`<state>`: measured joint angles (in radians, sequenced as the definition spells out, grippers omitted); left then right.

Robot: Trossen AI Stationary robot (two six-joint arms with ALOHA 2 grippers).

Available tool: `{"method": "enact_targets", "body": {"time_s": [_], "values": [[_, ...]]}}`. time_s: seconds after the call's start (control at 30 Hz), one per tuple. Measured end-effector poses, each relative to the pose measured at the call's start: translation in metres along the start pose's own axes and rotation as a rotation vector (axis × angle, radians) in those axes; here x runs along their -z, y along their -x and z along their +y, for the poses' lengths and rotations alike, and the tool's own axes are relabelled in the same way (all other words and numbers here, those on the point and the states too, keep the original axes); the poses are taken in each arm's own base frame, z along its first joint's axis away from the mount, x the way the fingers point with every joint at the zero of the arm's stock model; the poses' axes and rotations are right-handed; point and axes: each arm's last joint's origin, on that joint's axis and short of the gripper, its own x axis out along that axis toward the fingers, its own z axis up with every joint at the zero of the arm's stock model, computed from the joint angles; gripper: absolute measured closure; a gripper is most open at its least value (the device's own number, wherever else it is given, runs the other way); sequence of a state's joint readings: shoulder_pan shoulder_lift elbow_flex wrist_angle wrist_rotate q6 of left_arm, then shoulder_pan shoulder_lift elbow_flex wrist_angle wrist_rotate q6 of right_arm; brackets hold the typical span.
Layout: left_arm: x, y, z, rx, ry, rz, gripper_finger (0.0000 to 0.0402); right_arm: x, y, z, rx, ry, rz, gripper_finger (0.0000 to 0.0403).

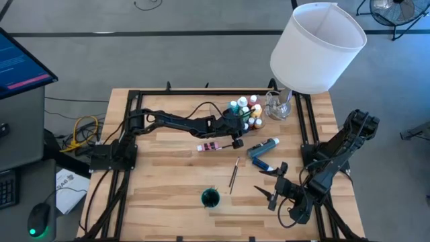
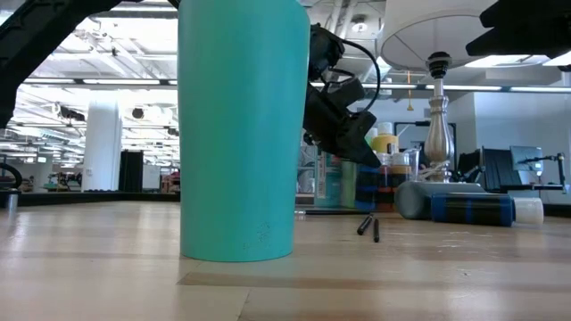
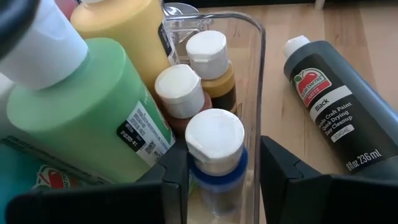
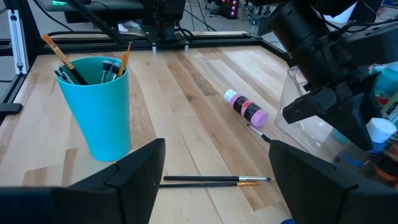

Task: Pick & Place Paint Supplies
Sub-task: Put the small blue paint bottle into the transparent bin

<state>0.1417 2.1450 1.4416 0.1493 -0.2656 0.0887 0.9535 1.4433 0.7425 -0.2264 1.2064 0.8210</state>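
A wooden surface (image 1: 168, 168) is seen from above, with a white lampshade (image 1: 316, 47) at its far edge. The left gripper (image 3: 214, 180) is set inside the clear tray (image 3: 252, 74), its fingers (image 3: 283, 171) narrowly spread on either side of a small blue bottle (image 3: 214, 155); whether they actually press on it cannot be told. Green (image 3: 87, 106) and yellow (image 3: 124, 28) bottles stand just beside it, and a black bottle (image 3: 339, 102) lies outside the tray. The right gripper (image 4: 214, 186) is held wide and empty, a brush (image 4: 214, 180) just ahead of it and a teal cup (image 4: 96, 106) farther off. The bottle should be clamped squarely below its cap and lifted straight up, so neighbours are not toppled.
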Motion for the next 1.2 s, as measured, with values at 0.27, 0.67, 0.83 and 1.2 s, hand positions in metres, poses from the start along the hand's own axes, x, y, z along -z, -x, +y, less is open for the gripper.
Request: {"method": "enact_targets", "body": {"time_s": [0.27,0.67,0.83,1.2], "values": [[-0.014,0.015,0.006,-0.011,0.018,-0.009,0.0286,0.0,0.0,0.0,0.0,0.001,0.0,0.0121],[-0.029,0.041,0.012,-0.02,0.015,0.027,0.0141,0.001,0.0,0.0,0.001,-0.005,0.001,0.0121],[-0.021,0.045,0.013,-0.015,0.008,0.118,0.0178,0.0,0.0,0.0,0.001,-0.005,0.001,0.0121],[-0.005,0.036,0.033,0.046,0.043,0.104,0.0389,0.0,0.0,0.0,0.001,-0.011,0.001,0.0121]]}}
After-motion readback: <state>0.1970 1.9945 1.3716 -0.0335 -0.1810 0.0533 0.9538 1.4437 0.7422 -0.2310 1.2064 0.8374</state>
